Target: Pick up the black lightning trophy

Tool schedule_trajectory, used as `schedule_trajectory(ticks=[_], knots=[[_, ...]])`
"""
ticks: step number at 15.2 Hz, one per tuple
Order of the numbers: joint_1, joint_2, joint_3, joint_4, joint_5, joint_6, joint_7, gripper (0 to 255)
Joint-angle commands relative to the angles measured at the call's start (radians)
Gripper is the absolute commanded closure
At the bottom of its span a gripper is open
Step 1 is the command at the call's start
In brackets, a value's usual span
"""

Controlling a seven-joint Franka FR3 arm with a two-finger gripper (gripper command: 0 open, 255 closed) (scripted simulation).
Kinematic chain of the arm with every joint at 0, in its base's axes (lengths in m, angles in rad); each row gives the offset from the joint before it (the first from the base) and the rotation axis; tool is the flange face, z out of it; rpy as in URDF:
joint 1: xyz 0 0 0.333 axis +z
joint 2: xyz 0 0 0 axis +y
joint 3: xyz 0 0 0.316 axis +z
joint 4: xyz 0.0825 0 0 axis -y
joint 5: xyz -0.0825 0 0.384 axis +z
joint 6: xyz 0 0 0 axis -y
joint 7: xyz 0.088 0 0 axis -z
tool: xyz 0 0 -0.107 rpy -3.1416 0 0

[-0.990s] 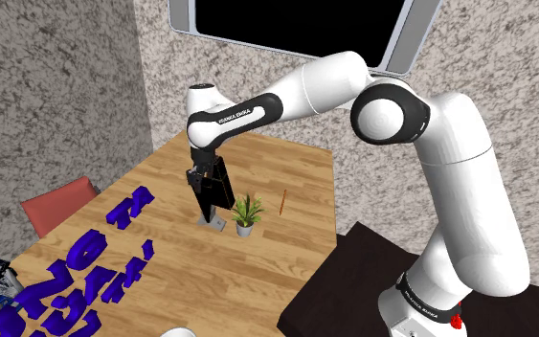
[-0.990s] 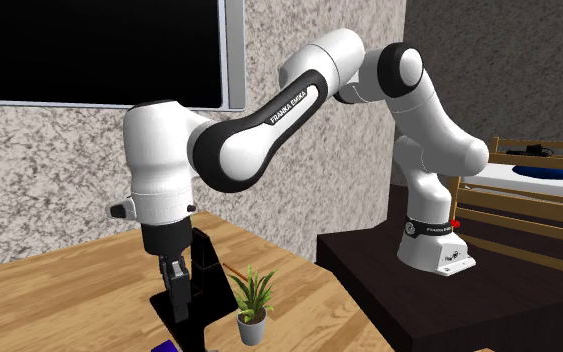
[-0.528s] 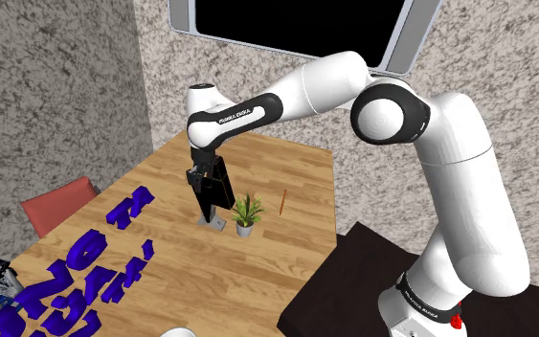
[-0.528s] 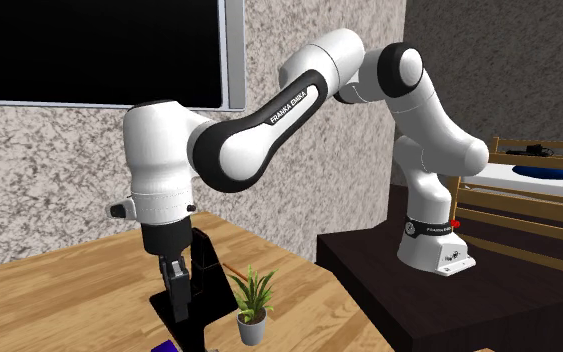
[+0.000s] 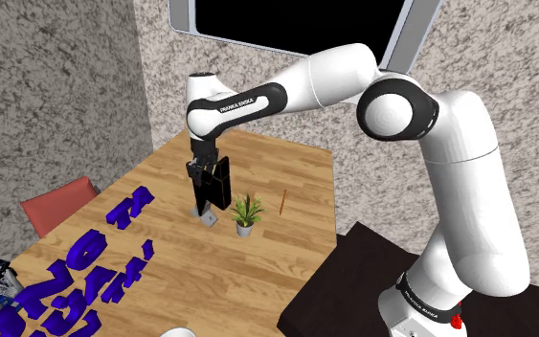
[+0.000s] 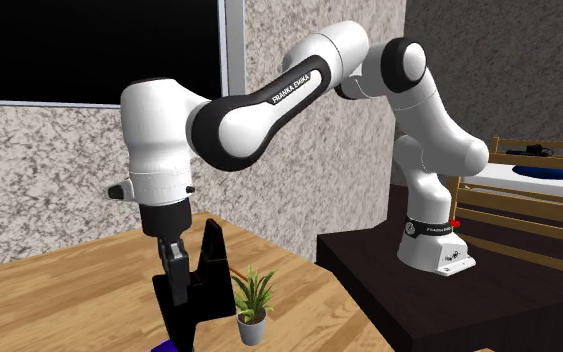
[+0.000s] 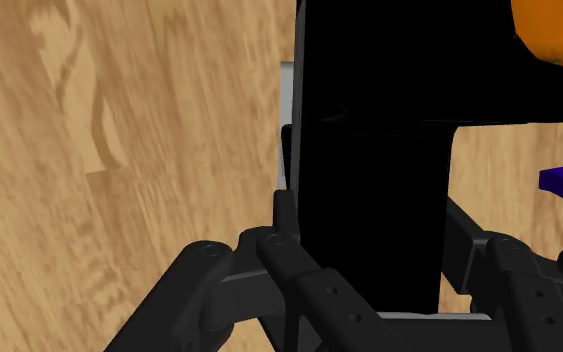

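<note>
Black lightning trophy (image 6: 209, 272), a tall pointed slab, stands upright, tip upward, clamped between the gripper's (image 6: 180, 287) fingers.

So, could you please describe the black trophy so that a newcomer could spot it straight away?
Start at the long wooden table below the wall screen, where the white arm reaches down. There, clasped in the end effector, is the black trophy, a tall angular slab on a pale base, unlike the small green potted plant beside it.
</note>
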Motion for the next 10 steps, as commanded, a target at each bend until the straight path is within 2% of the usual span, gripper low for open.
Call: schedule_trajectory(ticks=[1, 10], knots=[[-0.001, -0.010, 0.000, 0.010, 0.001, -0.019, -0.001, 255], [-0.001, -0.047, 0.002, 0.049, 0.003, -0.094, -0.002, 255]])
